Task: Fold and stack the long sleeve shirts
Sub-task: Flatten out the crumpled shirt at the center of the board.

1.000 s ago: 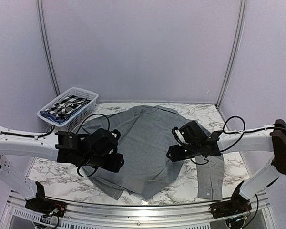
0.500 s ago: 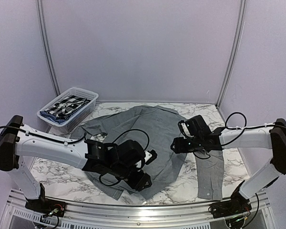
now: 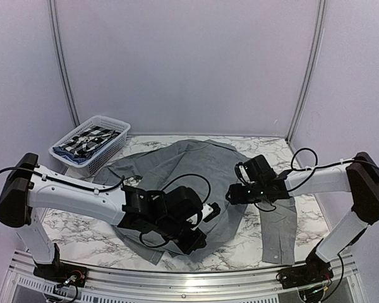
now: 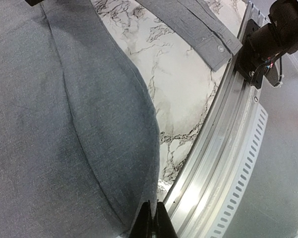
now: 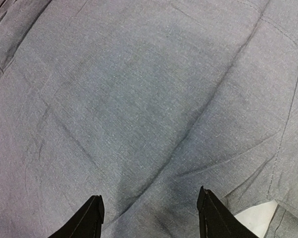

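From above, the grey shirt is lying spread across the counter, with the left fingers sitting at its near hem. A pinch this close to the edge could be letting the cloth slip free on lifting.

In the left wrist view, those fingers are pressing together at the hem. Whether cloth is lying between them I cannot tell.

In the right wrist view, the right fingers are standing spread just over the shirt, gripping nothing.

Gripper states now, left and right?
Left gripper: shut, pinching the near hem of the shirt.
Right gripper: open, over the shirt, holding nothing.
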